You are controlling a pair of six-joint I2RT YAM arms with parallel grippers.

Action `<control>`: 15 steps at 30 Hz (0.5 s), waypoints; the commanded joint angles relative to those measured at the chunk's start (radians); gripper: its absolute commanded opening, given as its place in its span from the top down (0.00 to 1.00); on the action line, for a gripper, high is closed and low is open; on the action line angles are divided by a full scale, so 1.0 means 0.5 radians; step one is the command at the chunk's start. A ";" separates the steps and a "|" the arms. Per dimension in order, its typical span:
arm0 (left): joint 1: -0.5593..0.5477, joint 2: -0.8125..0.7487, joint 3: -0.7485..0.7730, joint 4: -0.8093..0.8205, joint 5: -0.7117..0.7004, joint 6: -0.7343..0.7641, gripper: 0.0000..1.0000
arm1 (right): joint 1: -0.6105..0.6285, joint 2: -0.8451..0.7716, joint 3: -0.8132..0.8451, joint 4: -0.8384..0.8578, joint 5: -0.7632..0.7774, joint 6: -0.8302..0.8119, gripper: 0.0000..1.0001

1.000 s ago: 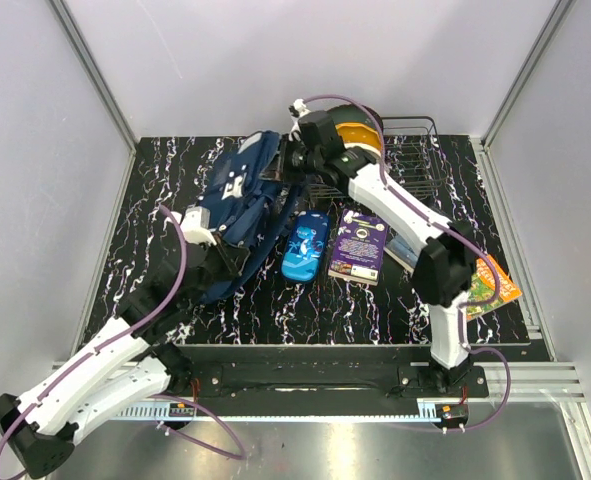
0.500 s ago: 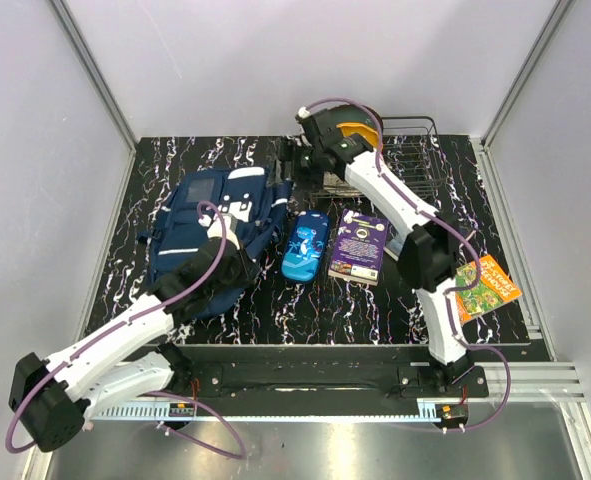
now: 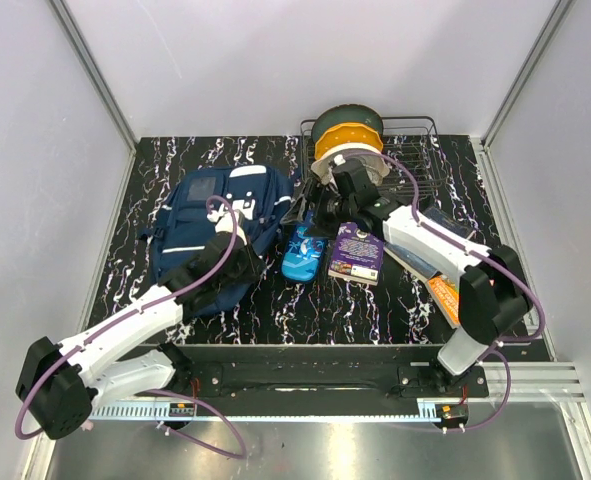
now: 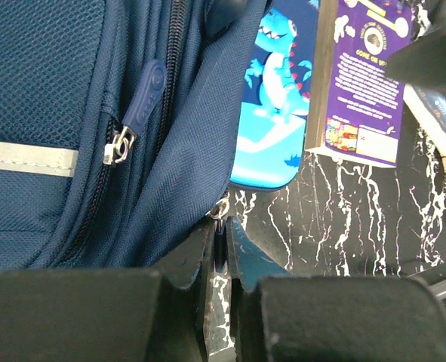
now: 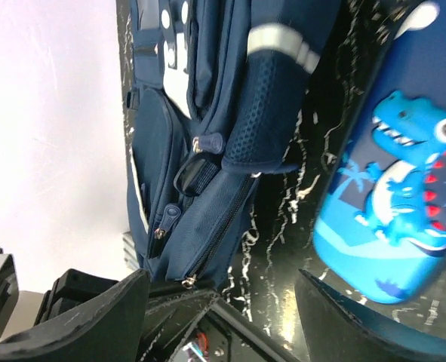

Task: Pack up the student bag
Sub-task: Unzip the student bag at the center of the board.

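Note:
The student bag (image 3: 210,215), navy with white patches, lies flat on the left of the table. My left gripper (image 3: 252,262) sits at its near right edge. In the left wrist view the left gripper (image 4: 221,226) is shut on a thin dark blue zipper pull (image 4: 220,253) hanging from a metal ring on the bag (image 4: 72,113). My right gripper (image 3: 310,218) hovers open over the gap between the bag and a bright blue dinosaur pencil case (image 3: 305,252). In the right wrist view the right gripper (image 5: 223,317) holds nothing, with the bag (image 5: 207,113) on the left and the pencil case (image 5: 396,219) on the right.
A purple book (image 3: 357,252) lies right of the pencil case. More books, one orange (image 3: 443,292), lie partly under the right arm. A wire basket (image 3: 415,150) at the back holds yellow, green and white dishes (image 3: 347,135).
The right gripper opened and let go of the bag's top, then swung forward to the pencil case. The bag dropped from propped up to lying flat. The left gripper stayed shut.

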 commanded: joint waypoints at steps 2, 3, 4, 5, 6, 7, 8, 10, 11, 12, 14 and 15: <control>0.011 -0.059 0.049 0.390 0.165 0.069 1.00 | 0.135 0.125 -0.066 0.481 -0.228 0.338 0.21; 0.008 -0.066 0.040 0.397 0.184 0.082 1.00 | 0.144 0.147 -0.072 0.554 -0.226 0.390 0.22; 0.008 -0.072 0.037 0.406 0.205 0.094 1.00 | 0.153 0.166 -0.091 0.585 -0.210 0.418 0.23; 0.008 -0.087 0.031 0.409 0.233 0.106 1.00 | 0.162 0.202 -0.100 0.628 -0.222 0.458 0.24; 0.005 -0.093 0.021 0.409 0.248 0.115 1.00 | 0.163 0.224 -0.106 0.750 -0.250 0.479 0.24; 0.005 -0.096 0.018 0.409 0.264 0.128 1.00 | 0.163 0.245 -0.094 0.784 -0.284 0.498 0.25; 0.005 -0.109 0.012 0.406 0.279 0.140 1.00 | 0.163 0.291 -0.082 0.806 -0.339 0.507 0.26; 0.008 -0.118 -0.022 0.406 0.279 0.137 1.00 | 0.175 0.328 -0.030 0.733 -0.333 0.486 0.34; 0.008 -0.130 -0.034 0.406 0.276 0.140 1.00 | 0.184 0.331 -0.035 0.711 -0.321 0.477 0.40; 0.005 -0.130 -0.046 0.400 0.276 0.140 1.00 | 0.184 0.325 -0.051 0.741 -0.318 0.482 0.53; 0.008 -0.136 -0.055 0.397 0.279 0.140 1.00 | 0.184 0.286 -0.124 0.772 -0.281 0.486 0.70; 0.008 -0.139 -0.062 0.397 0.282 0.140 1.00 | 0.184 0.279 -0.128 0.751 -0.263 0.467 0.74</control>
